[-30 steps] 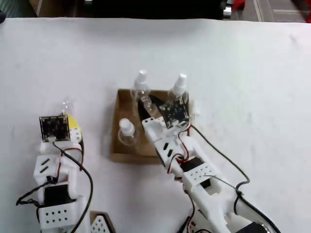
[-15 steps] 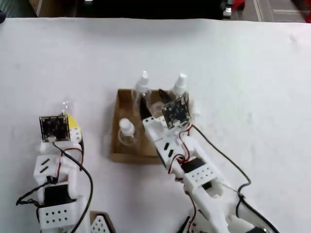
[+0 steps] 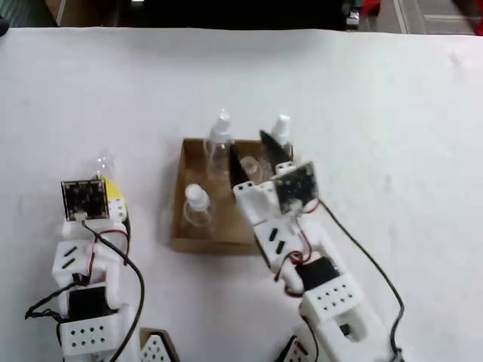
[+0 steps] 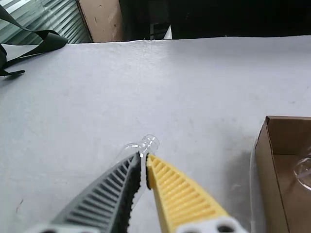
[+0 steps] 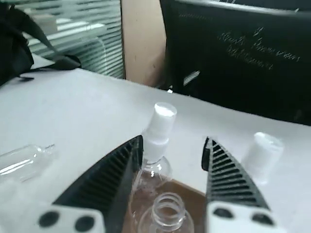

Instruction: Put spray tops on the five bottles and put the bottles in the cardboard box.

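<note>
Although the lying bottle rests on the tabletop left of the cardboard box, neck pointing away from your left arm, your left hand sits clenched along it; a grip cannot be confirmed. Over the box, your right hand is released, straddling a topless bottle.

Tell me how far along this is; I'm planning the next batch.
Done: three bottles with spray tops stand in the cardboard box. In hand: the open right gripper straddles a fourth bottle in the box, neck bare; the left gripper is shut just over a fifth bottle, also topless, lying on the table. Left: two tops to fit, then boxing the fifth.
</note>
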`<state>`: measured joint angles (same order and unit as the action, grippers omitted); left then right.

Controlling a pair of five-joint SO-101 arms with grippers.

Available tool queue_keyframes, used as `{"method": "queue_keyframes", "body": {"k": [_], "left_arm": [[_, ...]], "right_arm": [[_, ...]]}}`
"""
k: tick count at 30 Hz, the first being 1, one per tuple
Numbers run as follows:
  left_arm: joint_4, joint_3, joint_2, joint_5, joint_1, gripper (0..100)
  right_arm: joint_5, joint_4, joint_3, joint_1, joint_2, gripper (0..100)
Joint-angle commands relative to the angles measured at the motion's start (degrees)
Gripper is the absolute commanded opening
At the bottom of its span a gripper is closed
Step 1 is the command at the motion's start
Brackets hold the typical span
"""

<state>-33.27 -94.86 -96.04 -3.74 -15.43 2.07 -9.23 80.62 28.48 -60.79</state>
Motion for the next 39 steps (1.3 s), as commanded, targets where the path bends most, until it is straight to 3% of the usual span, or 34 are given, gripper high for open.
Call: {"method": "queue_keyframes", "body": {"k": [1,7,10,15,20,26,31,35,39], "left_arm": [[0.0,2.11,-1.1,-0.53,0.57,3],[-0.09,1.93,-1.1,-0.53,0.57,3],[-0.26,1.93,-1.1,-0.53,0.57,3],[0.09,0.97,-1.1,-0.62,0.48,3],[0.09,0.7,-1.1,-4.22,0.48,2],[0.0,0.62,-1.1,-4.4,0.48,2],[-0.09,0.62,-1.1,-4.48,0.48,2],[0.0,0.62,-1.1,-4.48,0.57,2],[0.0,0.62,-1.1,-4.48,0.57,2]], "right_arm": [[-0.53,4.18,-1.41,-6.9,-10.51,17.3],[-0.62,28.35,-14.15,-21.58,-28.79,17.3],[-0.35,33.54,-18.99,-27.74,-32.22,17.3],[0.0,38.02,-23.65,-37.05,-27.47,17.3],[0.0,39.08,-29.27,-44.26,-13.49,17.3],[0.0,39.78,-39.3,-45.67,12.35,17.3],[0.0,49.98,-51.78,-44.79,33.98,17.3],[0.09,57.36,-57.93,-40.75,47.69,17.3],[-0.26,58.15,-60.13,-35.65,55.52,17.3]]}}
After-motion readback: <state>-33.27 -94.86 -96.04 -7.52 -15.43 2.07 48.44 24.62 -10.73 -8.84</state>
